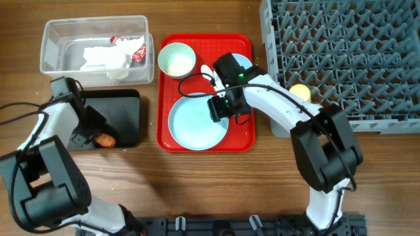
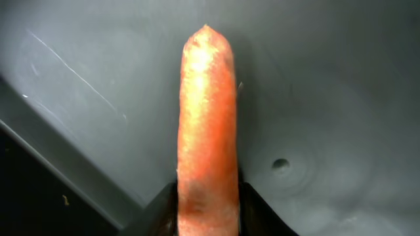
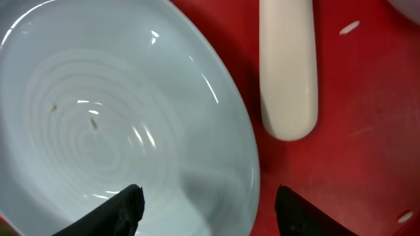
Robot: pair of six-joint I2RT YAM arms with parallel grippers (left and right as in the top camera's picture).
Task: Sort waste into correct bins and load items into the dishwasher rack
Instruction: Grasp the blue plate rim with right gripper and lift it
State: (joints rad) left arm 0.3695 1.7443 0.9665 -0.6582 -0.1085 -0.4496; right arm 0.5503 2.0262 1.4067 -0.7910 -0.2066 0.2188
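Note:
My left gripper (image 1: 97, 134) (image 2: 207, 200) is opening to let go of the orange carrot piece (image 2: 205, 105) (image 1: 105, 139) on the floor of the black tray (image 1: 125, 108) (image 2: 328, 78). My right gripper (image 1: 222, 108) (image 3: 207, 203) is open, its jaws straddling the right rim of the light blue plate (image 1: 193, 124) (image 3: 118, 118) on the red serving tray (image 1: 246, 134). The white spoon (image 1: 209, 72) (image 3: 289, 72) lies beside the plate. The pale green bowl (image 1: 176, 60) stands at the tray's back left. The light blue bowl (image 1: 246, 61) is partly hidden by my right arm. The yellow cup (image 1: 300, 92) lies by the rack (image 1: 341, 59).
The clear tub (image 1: 56, 33) at the back left holds the white napkin (image 1: 105, 59) and the red wrapper (image 1: 136, 52). White crumbs (image 3: 350, 27) lie on the red tray, and small specks (image 3: 94, 121) lie on the plate.

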